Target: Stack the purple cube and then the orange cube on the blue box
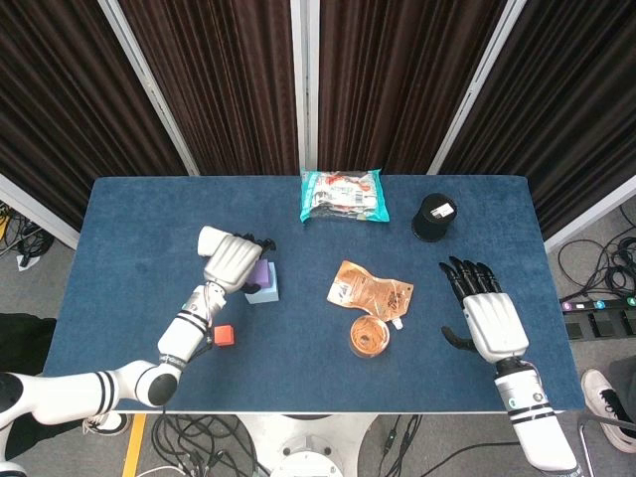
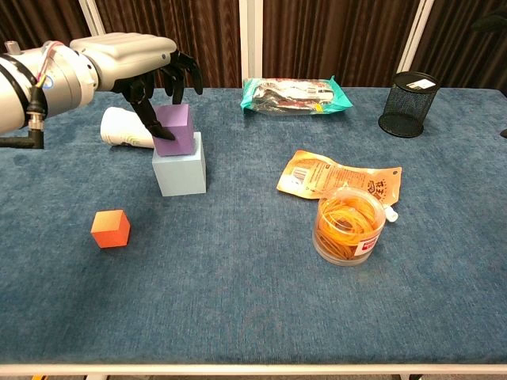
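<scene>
Where the head view looked down on the blue cloth table (image 1: 129, 248), the left hand (image 1: 231, 261) hung over the purple cube (image 1: 259, 273), which sat on the blue box (image 1: 266, 289) left of the table's middle. The back of the hand hid most of the cube, so from above I could not tell how the fingers lay on it. The orange cube (image 1: 225, 336) rested on the cloth near the front edge, just beside the left forearm and apart from the box. The right hand (image 1: 484, 310) hovered palm down towards the right edge, fingers spread and holding nothing. A black mesh cup (image 1: 433, 218) stood behind it, a teal packet (image 1: 342, 196) lay at the far edge, and an orange pouch (image 1: 370, 291) touched a clear tub of rubber bands (image 1: 369, 336) near the middle.

In the chest view the left hand (image 2: 150, 67) came in from the left with its dark fingers (image 2: 150, 119) curled down around the purple cube (image 2: 176, 129), one fingertip pressed on its front-left face and others over its far top edge. The cube sat slightly tilted on the blue box (image 2: 181, 170). A white cup (image 2: 123, 128) lay on its side behind the box. The orange cube (image 2: 110, 228) stood alone in front and to the left. The tub (image 2: 348, 229) overlapped the pouch (image 2: 337, 178), with the mesh cup (image 2: 409, 104) and teal packet (image 2: 295, 95) farther back. Only the right hand's dark fingertips showed here, at the right edge.
</scene>
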{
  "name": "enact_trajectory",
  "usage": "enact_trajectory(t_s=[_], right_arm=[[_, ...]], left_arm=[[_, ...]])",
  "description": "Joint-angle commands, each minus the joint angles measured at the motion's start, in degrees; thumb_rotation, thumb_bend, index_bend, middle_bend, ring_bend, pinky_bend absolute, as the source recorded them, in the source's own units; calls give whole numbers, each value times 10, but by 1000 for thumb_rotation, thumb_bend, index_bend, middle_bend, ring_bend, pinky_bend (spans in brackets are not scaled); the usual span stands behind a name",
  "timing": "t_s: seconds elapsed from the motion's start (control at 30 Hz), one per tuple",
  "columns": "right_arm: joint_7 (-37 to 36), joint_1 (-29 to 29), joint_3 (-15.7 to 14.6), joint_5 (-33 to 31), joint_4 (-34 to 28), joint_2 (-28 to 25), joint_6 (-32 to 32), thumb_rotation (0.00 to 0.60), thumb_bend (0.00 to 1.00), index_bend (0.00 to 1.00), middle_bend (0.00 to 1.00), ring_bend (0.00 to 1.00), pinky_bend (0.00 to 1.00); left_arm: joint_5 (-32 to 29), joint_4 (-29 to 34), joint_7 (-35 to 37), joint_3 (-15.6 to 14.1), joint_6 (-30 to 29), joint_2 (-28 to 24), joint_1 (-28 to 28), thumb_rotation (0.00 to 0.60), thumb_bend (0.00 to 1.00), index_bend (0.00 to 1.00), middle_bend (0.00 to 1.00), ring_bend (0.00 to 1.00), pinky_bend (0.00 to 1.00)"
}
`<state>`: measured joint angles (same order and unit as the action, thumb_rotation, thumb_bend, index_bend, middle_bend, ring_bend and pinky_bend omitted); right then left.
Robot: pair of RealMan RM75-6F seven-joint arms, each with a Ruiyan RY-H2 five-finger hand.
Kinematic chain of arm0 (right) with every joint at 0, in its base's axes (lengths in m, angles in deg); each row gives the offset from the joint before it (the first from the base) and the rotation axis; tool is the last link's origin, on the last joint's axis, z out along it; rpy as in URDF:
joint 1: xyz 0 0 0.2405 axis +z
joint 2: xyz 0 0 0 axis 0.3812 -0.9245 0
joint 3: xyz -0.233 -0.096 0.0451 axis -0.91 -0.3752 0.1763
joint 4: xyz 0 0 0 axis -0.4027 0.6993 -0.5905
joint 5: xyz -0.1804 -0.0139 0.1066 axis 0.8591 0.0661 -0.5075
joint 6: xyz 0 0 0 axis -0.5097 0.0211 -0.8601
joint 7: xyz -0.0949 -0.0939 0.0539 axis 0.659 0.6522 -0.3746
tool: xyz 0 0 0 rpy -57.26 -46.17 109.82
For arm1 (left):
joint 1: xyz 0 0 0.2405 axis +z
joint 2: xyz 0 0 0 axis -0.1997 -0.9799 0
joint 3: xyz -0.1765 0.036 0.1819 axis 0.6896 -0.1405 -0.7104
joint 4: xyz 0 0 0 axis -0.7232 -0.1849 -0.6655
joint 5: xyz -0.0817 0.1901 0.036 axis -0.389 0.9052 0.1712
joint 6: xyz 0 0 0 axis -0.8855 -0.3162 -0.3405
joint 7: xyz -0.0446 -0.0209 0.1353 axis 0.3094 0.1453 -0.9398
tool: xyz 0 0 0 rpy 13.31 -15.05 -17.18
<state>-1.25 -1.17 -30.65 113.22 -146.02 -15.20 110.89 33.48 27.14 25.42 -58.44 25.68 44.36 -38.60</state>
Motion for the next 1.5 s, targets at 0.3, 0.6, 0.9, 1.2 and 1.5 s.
enact_trajectory(t_s=[0.3,0.6,0.9,1.2,1.5], right_arm=[[5,0,-3,0,0,2,2,600,152,0,16,0,0],[9,2,-2,-5,0,4,1,600,151,0,16,0,0],[7,1,-3,-4,-2,1,1,600,151,0,16,0,0],[7,3,-3,-9,-2,1,-1,600,151,0,16,0,0],[-1,3,-2,-9,-5,-5,-2,600,151,0,16,0,0]], left_arm=[[-18,-3,-8,4,-8,9,-6,600,158,380,578,394,463],[-31,-3,-14,2,-11,16,-9,600,157,380,577,394,463],[-34,-13,-24,-7,-9,22,-13,600,158,371,553,394,461],[-46,14,-5,-3,6,-1,-11,600,93,223,344,310,382],[-167,124,-109,-23,-61,-98,14,600,61,197,320,261,297]])
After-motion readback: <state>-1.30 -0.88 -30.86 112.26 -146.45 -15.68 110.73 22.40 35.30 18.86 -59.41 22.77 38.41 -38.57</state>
